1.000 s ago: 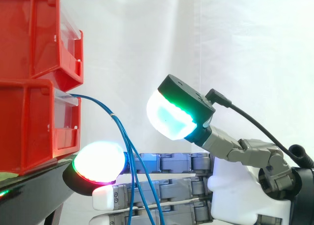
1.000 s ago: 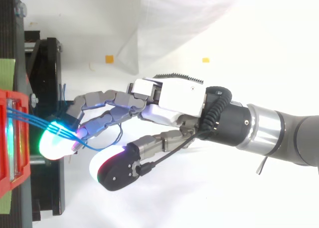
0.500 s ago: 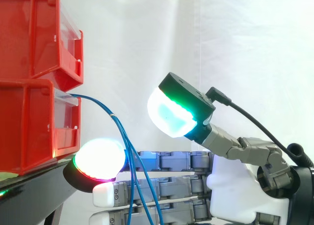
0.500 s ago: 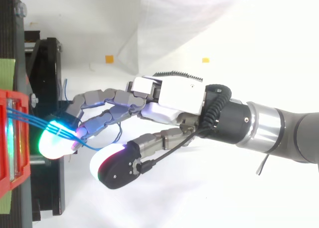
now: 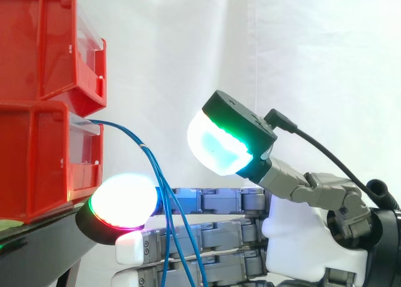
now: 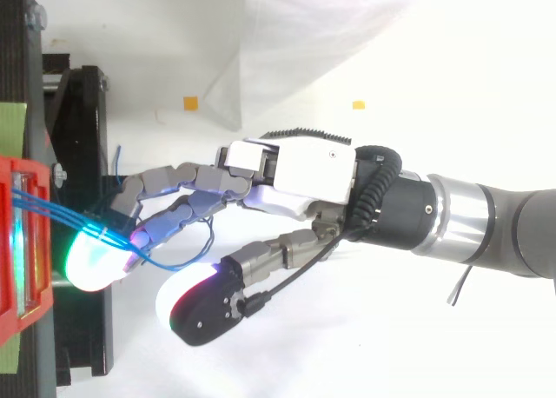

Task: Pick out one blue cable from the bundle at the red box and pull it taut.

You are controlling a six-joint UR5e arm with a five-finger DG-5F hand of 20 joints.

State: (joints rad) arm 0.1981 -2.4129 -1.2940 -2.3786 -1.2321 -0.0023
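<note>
Blue cables (image 5: 161,188), thin drooping strands

Side view: hand (image 5: 301,237) is inching toward the red bin (image 5: 37,161) | leading fingertip (image 5: 123,200) is pressing further left against the blue cables (image 5: 164,199) | top view: fingers (image 6: 174,215) are shifting down-frame.

The blue cables (image 5: 145,149) run off the side view's bottom edge, their lower ends lost, and where they start inside the lower red bin (image 5: 37,168) is hidden (its left part is cropped too). My hand (image 5: 301,237) is cut off along that same edge, and the bunched strands are too fine to tell apart.
</note>
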